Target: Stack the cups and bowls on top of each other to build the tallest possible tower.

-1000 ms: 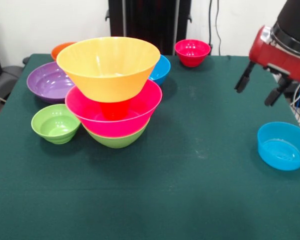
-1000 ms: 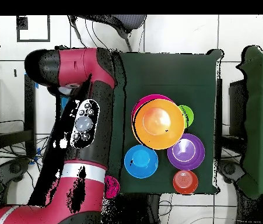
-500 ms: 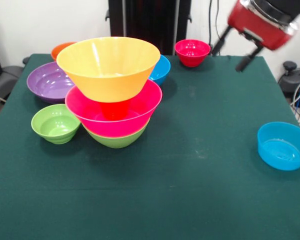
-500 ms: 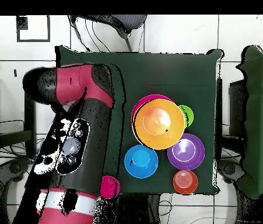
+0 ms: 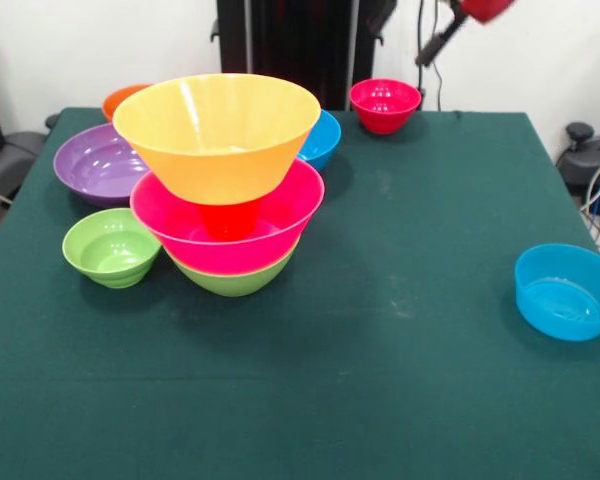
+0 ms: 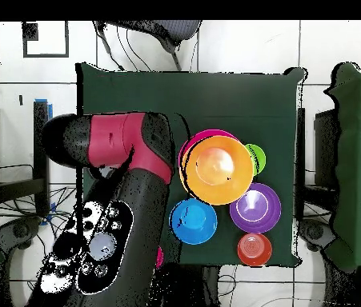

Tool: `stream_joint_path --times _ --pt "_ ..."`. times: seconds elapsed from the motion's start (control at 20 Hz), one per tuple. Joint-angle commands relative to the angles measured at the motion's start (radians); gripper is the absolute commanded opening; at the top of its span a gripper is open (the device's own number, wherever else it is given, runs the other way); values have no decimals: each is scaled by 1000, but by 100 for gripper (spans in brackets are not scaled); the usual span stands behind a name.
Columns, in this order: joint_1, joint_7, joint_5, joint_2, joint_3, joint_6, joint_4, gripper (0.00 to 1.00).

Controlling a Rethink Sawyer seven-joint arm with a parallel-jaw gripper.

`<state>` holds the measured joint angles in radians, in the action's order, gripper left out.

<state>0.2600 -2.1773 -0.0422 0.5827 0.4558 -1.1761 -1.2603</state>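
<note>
Risen from the right side to the top edge, right of centre, and barely showing: gripper (image 5: 438,40). Open. Left of centre, untouched: tower (image 5: 225,190), with green bowl (image 5: 235,280) lowest, then pink bowl (image 5: 270,225), red cup (image 5: 230,216), and big orange bowl (image 5: 218,130) on top. Still loose at the right edge: blue bowl (image 5: 567,290). Probably between picks, with more to stack.

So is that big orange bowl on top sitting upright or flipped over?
Upright. The large orange bowl opens upward, its narrow base resting on a red cup standing inside the pink bowl.
</note>
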Motion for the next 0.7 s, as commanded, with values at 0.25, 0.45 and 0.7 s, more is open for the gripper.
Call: stream_joint_path --times 0.25,0.45,0.7 --pt "-21 73 -88 -20 -40 -413 248 100" --pt "-61 151 -109 -76 -83 -428 367 100" --pt "-129 265 -110 -83 -130 -466 443 100"
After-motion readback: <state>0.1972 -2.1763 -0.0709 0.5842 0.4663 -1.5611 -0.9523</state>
